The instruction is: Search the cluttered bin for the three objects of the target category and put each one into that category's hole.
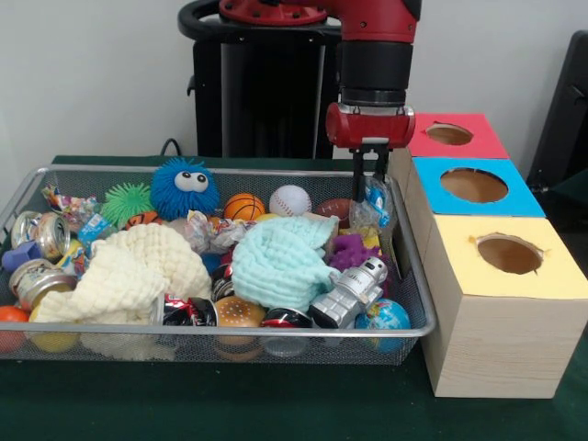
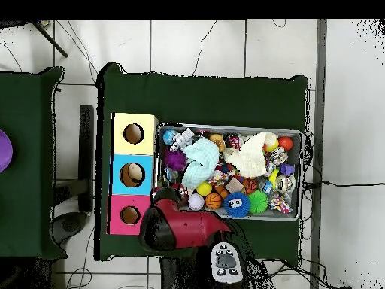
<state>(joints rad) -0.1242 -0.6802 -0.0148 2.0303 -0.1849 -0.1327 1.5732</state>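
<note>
The silver wire-mesh bin (image 1: 230,328) is full of toys, cans and cloths; it also shows in the overhead view (image 2: 301,173). My gripper (image 1: 370,191) hangs over the bin's right end, next to the red-topped box (image 1: 478,142). It is shut on a crushed clear plastic bottle with a blue label (image 1: 376,213), which hangs just above the clutter. Printed wrappers lie at the bin's left (image 1: 72,208) and in the middle (image 1: 209,230). The red box's round hole (image 1: 448,134) is just right of the gripper and also shows in the overhead view (image 2: 130,215), where my arm (image 2: 184,228) hides the gripper.
The blue-topped box (image 1: 514,197) and yellow-topped box (image 1: 551,276) stand in a row with the red one at the bin's right. In the bin are a blue furry ball (image 1: 184,188), two cloths (image 1: 280,262), a toy robot (image 1: 349,292) and crushed cans (image 1: 41,234).
</note>
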